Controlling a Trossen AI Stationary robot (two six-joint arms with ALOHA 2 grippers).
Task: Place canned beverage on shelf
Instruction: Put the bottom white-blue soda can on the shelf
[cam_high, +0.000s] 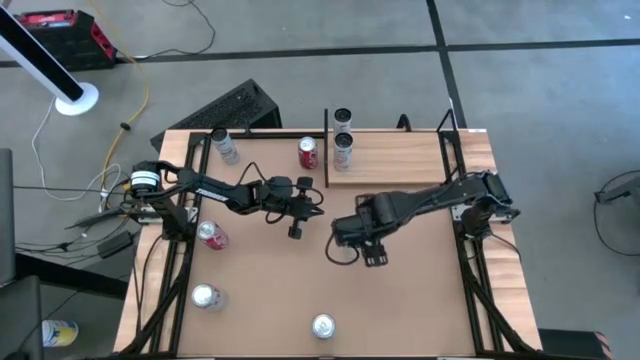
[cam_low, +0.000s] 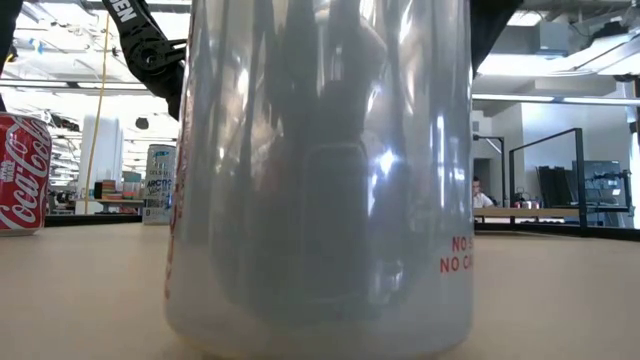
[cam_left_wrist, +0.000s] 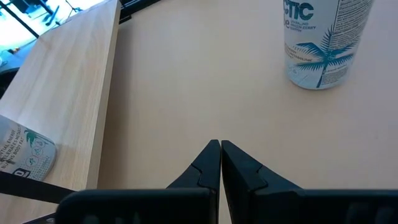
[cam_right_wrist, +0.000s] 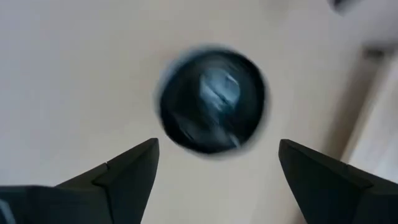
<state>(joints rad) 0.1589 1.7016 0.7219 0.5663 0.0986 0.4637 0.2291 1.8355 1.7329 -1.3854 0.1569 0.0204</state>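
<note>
Pale wood marks the goal in the high view: the shelf lies at the table's 12 o'clock edge, black rail on its short end. Two cans already stand on the shelf by the rail, and a red can stands on the table just outside it. The nearest loose ones are an upright red can at 9 o'clock and an upright silver can at 6 o'clock. The right gripper hangs over the table's middle. The left gripper waits beside it at its 9 o'clock.

From table height, the silver can fills nearly everything, so this view is no help for aiming.

The left wrist view shows that arm's fingers pressed together on nothing.

The right wrist view shows its fingers spread wide and empty, with a blurred dark round thing on the table ahead. It is the top of a silver can.

The step looks like reaching for the next can. Choose an upright one, centre it between the fingers, and grip mid-body. Approach the shelf from its open long side, well clear of the standing cans.
</note>
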